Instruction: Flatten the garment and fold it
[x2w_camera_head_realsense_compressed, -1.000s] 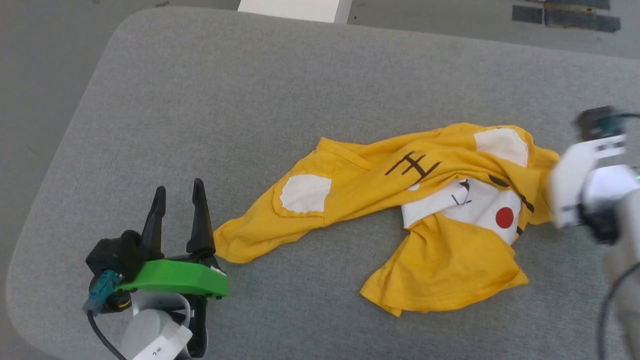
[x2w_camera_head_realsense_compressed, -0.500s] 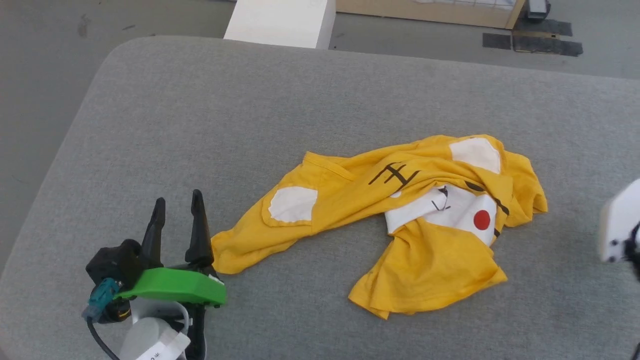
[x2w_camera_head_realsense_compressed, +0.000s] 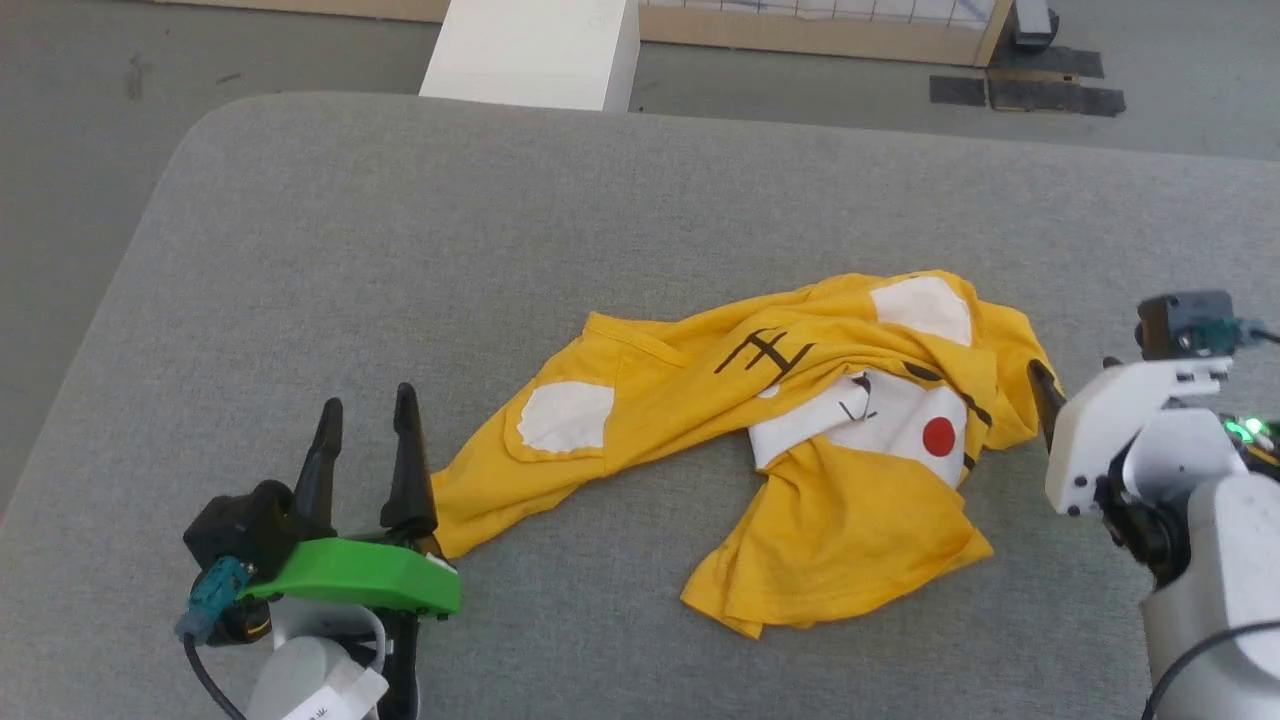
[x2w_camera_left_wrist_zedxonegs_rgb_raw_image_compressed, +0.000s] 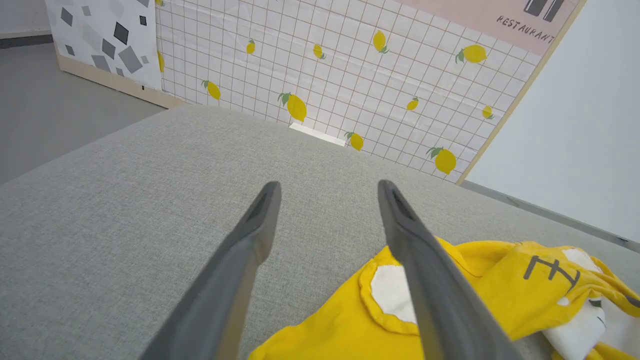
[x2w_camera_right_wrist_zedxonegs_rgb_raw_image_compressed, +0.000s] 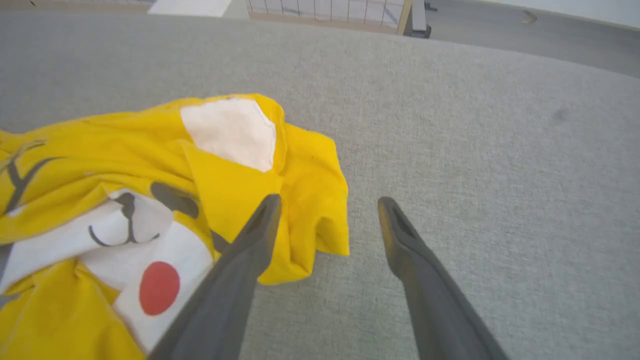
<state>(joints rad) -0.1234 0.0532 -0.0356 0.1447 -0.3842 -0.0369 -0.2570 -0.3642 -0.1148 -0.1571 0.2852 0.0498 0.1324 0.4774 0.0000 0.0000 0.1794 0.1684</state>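
Noting layout before flattening: the yellow shirt (x2w_camera_head_realsense_compressed: 690, 390) lies crumpled on the grey bench (x2w_camera_head_realsense_compressed: 400, 250), closer to the near edge than the far one. Its long axis runs left to right along that edge. The print faces up, and the right half is bunched with a flap folded over it.

Left gripper (x2w_camera_head_realsense_compressed: 368, 398): open, empty, towards the near left corner. One finger is just beside the shirt's left end; cannot tell if it touches.

Right gripper (x2w_camera_right_wrist_zedxonegs_rgb_raw_image_compressed: 328, 199): open, empty, at the shirt's right end. One finger is over the bunched yellow edge, the other over bare bench.

Each arm sits at its own end of the long axis.

Judgement: the coming move is a pinch at the right end and a pull to the right along that axis. The right end risks a grab through several layers.
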